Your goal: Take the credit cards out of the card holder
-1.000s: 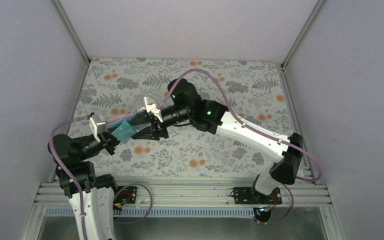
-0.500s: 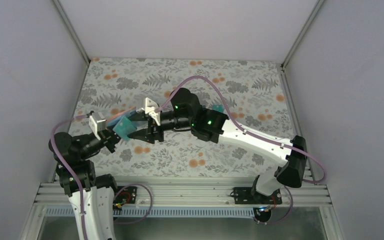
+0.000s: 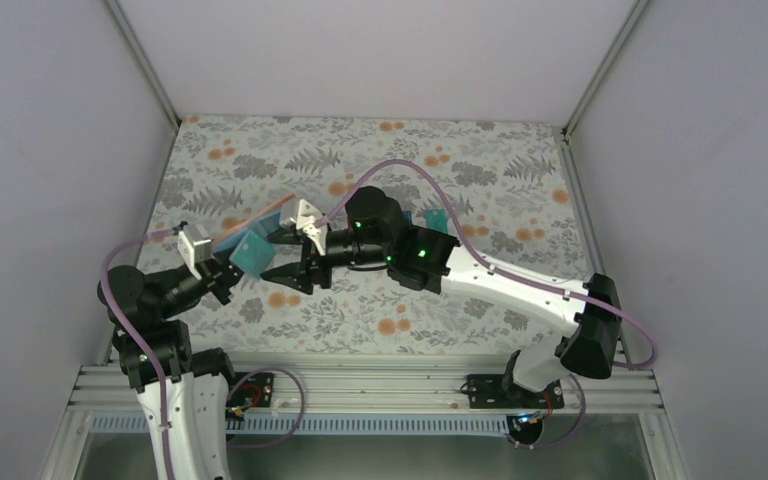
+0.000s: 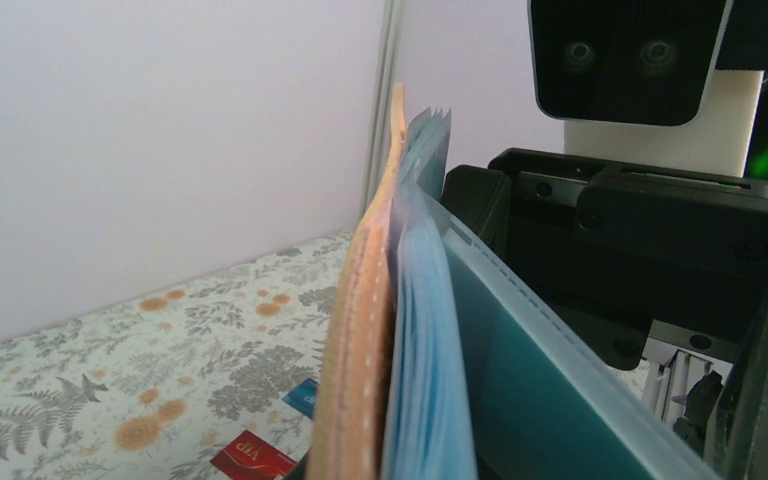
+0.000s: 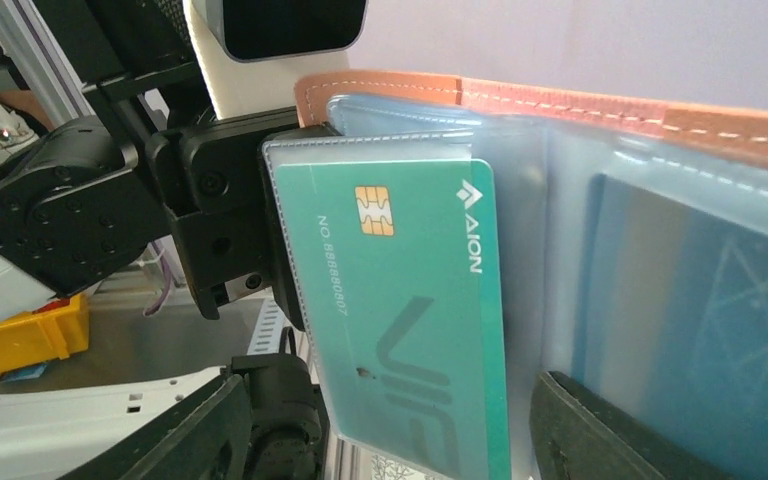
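Note:
My left gripper point(image 3: 218, 272) is shut on the card holder point(image 3: 260, 218) and holds it up, open, above the table. Its reddish-brown outside point(image 4: 360, 340) and light blue inside point(image 4: 422, 330) show edge-on in the left wrist view. A teal green card point(image 5: 400, 300) sits in a clear sleeve of the holder point(image 5: 560, 100) and also shows from above point(image 3: 250, 252). My right gripper point(image 3: 282, 256) is open, one finger on each side of the teal card's lower end point(image 5: 390, 420), touching nothing. A red card point(image 4: 250, 460) and a blue card point(image 4: 300, 397) lie on the table.
The blue card point(image 3: 438, 218) lies on the floral table behind the right arm; the red card is hidden there in the top view. White walls and metal posts close in the table. The two grippers are very close together.
My right gripper has swung down and left along the holder and its jaws have spread round the teal card. The left gripper has kept the holder at the same height.

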